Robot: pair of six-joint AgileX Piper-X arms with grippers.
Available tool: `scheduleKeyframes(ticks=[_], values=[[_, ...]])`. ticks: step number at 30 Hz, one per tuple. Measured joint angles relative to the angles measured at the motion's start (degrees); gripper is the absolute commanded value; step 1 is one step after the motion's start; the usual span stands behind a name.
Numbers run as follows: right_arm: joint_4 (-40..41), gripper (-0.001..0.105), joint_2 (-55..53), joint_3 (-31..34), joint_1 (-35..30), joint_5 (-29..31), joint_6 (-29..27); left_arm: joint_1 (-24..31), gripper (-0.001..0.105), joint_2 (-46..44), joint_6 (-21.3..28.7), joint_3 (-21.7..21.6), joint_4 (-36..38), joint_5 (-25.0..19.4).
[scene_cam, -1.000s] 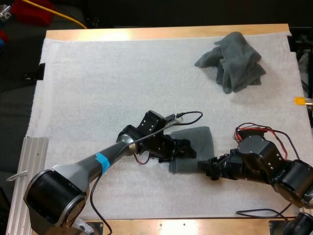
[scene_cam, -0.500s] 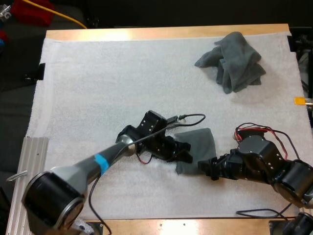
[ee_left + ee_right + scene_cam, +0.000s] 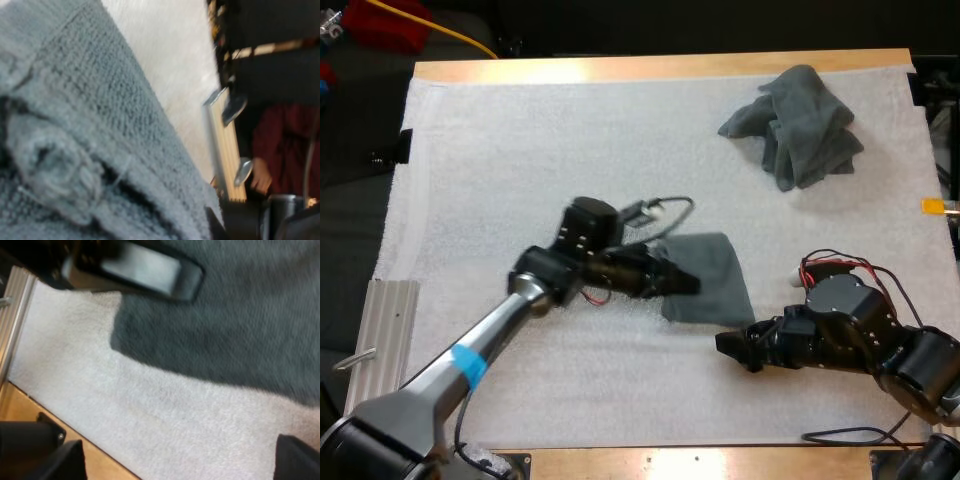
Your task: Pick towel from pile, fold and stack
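Note:
A folded dark grey-green towel (image 3: 715, 275) is held up above the white mat (image 3: 520, 150) near the middle. My left gripper (image 3: 682, 284) is shut on the towel's left edge. In the left wrist view the towel's folded layers (image 3: 90, 125) bunch up close in front. My right gripper (image 3: 728, 345) stands open above the mat just in front of the towel, touching nothing. The right wrist view has the towel (image 3: 245, 315) ahead of my right gripper (image 3: 175, 462), whose fingers stand wide apart, and my left gripper (image 3: 145, 272) at the towel's edge. A crumpled towel pile (image 3: 800, 125) sits at the far right.
An aluminium rail (image 3: 385, 330) runs along the mat's near left side, and also appears in the right wrist view, at the left. The table's wooden front edge (image 3: 30, 415) is close below my right gripper.
My left gripper has shut on the towel's edge and lifted, raising the towel with it. My right gripper has slid slightly left.

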Motion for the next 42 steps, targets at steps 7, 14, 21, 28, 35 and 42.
scheduleKeyframes(ticks=[7,14,21,28,35,42], values=[[-5.34,0.073,0.00,0.00,0.00,-2.32,0.00,9.54,0.000,-3.92,0.85,0.00,0.00,1.68],[-6.03,0.073,0.00,0.00,0.00,-2.52,0.00,20.98,0.000,-5.83,2.67,0.00,1.03,3.76],[-6.03,0.073,0.00,0.00,0.00,-2.52,0.00,32.29,0.000,-5.83,11.97,0.00,9.38,2.79],[-6.03,0.073,0.00,0.00,0.00,-2.52,0.00,43.35,0.000,-5.83,18.05,0.00,12.09,2.49],[-6.03,0.073,0.00,0.00,0.00,-3.18,0.00,48.69,0.000,-5.83,20.95,0.00,12.09,-3.67],[-6.03,0.073,0.00,0.00,0.00,-3.25,0.00,48.77,0.000,-5.56,23.74,0.00,11.60,-9.39]])
